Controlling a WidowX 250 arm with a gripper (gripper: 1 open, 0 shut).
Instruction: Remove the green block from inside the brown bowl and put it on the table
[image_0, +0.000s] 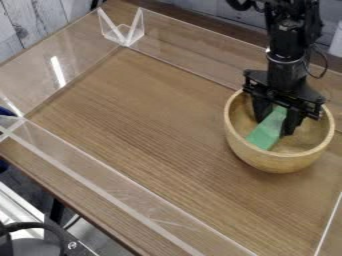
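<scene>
- Camera view, only one given; a large brown wood-grain tabletop (134, 130) edged by low clear acrylic walls (80, 165) fills most of it; a folded clear acrylic piece (122, 27) stands at the far corner
- Container: a round light tan wooden bowl (278, 153) with a thick rim and smooth inside sits on the table at the right side, near the right edge
- Contents: a small bright green rectangular bar (271, 131), flat-sided, lies inside the bowl; it leans tilted, lower end toward the bowl's bottom near the front wall, upper end up between the claw's fingers; nothing else visible in the bowl
- Black robot arm comes down from the top right, pointing straight down into the bowl; its black gripper (283, 112) is lowered inside the rim; dark fingers (257, 104) stand on either side of the green bar's upper part
- Claw state: jaws drawn in against the bar's sides, clamped on the green block; exact contact on the far finger is partly hidden by the arm
- Block is inside the bowl, not on the table; whether its low end rests on the bowl floor is hard to tell
</scene>
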